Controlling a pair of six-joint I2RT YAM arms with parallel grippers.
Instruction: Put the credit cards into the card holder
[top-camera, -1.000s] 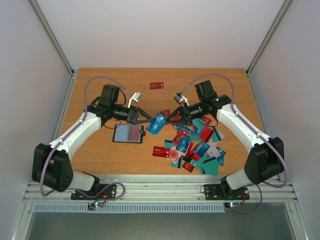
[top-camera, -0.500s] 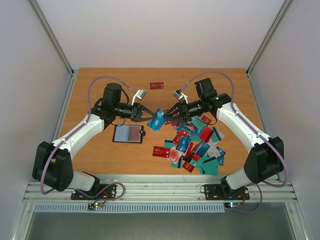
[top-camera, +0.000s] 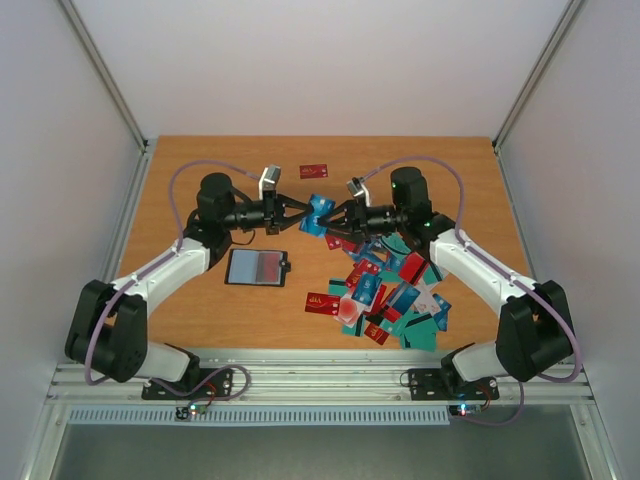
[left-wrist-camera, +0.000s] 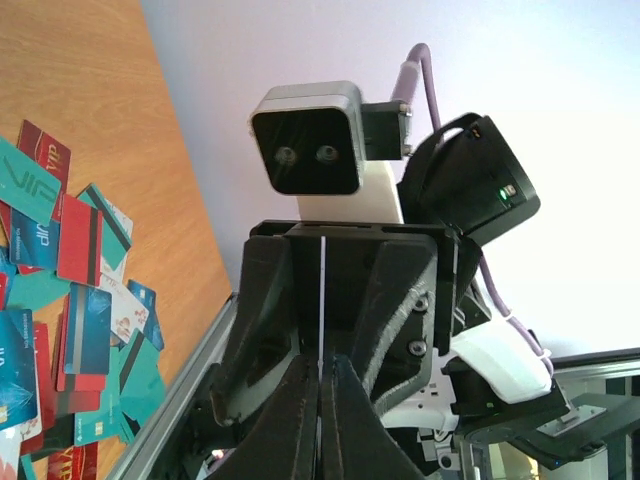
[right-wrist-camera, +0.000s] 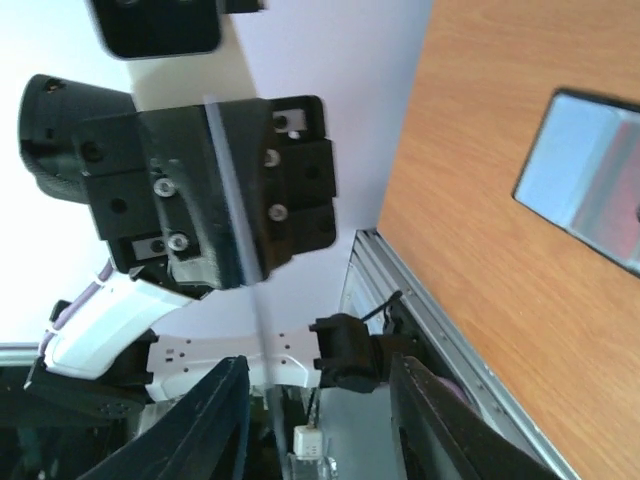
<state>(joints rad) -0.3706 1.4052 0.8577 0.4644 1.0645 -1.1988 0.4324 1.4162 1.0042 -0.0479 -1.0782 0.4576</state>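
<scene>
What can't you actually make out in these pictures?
- Print on the blue card gripped by the left claw: too small in the top view, and seen edge-on in both wrist views.
- Slots of the card holder: too small from above; blurred and cut off by the frame edge in the right wrist view.
- Lower cards in the pile of cards: covered by the cards above them.
</scene>
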